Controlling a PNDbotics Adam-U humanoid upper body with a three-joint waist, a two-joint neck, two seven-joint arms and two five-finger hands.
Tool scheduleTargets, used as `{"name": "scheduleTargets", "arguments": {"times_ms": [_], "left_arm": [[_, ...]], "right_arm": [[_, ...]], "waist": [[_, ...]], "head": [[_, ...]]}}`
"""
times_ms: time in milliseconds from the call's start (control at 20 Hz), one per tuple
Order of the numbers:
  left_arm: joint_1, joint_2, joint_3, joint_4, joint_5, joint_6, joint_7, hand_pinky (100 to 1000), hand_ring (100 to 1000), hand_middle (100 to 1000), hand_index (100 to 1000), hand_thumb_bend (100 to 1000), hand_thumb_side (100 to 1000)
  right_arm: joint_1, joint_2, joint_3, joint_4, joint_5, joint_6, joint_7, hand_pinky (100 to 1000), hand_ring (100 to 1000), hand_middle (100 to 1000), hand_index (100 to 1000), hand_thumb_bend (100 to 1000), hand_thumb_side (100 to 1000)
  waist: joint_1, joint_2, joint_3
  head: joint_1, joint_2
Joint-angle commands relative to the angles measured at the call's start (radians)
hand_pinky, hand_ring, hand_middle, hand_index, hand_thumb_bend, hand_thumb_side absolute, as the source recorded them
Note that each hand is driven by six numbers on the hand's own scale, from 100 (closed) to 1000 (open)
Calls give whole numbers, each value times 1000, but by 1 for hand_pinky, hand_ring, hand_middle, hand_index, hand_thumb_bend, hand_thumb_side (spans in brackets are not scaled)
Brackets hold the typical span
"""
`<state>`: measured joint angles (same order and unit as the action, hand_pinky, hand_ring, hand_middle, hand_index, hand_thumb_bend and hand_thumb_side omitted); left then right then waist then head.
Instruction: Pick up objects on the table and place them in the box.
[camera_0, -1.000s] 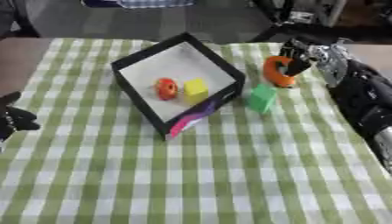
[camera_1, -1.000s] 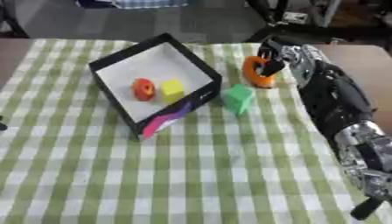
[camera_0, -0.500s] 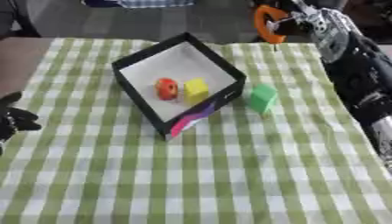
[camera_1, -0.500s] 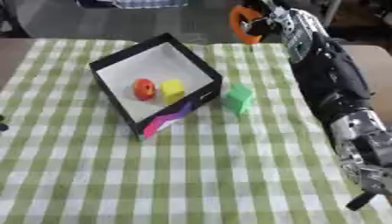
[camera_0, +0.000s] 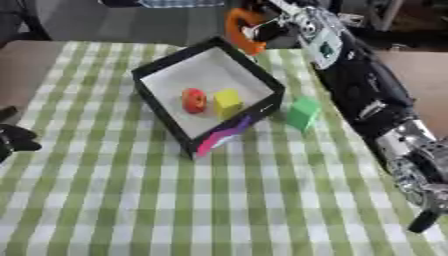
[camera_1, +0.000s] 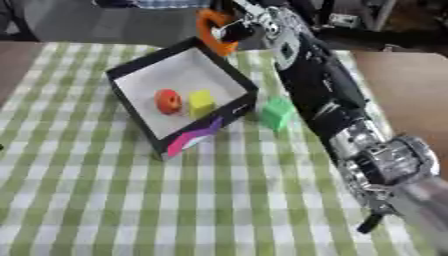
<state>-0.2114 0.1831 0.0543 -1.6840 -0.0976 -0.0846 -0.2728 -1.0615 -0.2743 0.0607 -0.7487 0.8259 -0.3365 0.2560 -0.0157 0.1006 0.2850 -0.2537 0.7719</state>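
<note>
Only the left eye view shows the left hand (camera_0: 16, 140), dark at the worktop's (camera_0: 122, 200) left edge; we cannot tell its fingers. The right hand (camera_0: 278, 26), fingers curled, holds an orange ring-shaped object (camera_0: 241, 30) above the far corner of the black-walled, white-floored box (camera_0: 166, 107). Inside lie a red round piece (camera_0: 193, 100) and a yellow cube (camera_0: 227, 100). A green block (camera_0: 304, 113) stands just beside the box.

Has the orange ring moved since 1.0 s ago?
Yes. The right hand has carried the orange ring up off the cloth beside the green block and leftward; it now hangs over the box at its far corner.
</note>
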Motion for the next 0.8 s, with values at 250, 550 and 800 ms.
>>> {"name": "scheduleTargets", "arguments": {"times_ms": [250,550,800], "left_arm": [[-11,10,3,-26,4,2,-3,686,551,559,913,100,1000],[1,21,12,-24,-1,4,4,687,551,559,914,100,1000],[20,37,26,-22,-8,8,16,687,551,558,914,100,1000]], "right_arm": [[-2,-4,-9,4,41,-44,66,881,749,796,874,209,517],[21,-85,3,-139,-100,-70,52,877,735,781,875,168,496],[162,-276,42,-396,-318,-87,111,885,748,799,891,136,448]], "waist": [[9,6,-7],[-4,-2,-40],[-23,-12,-75]], "head": [[-1,-2],[17,-2],[44,-2]]}}
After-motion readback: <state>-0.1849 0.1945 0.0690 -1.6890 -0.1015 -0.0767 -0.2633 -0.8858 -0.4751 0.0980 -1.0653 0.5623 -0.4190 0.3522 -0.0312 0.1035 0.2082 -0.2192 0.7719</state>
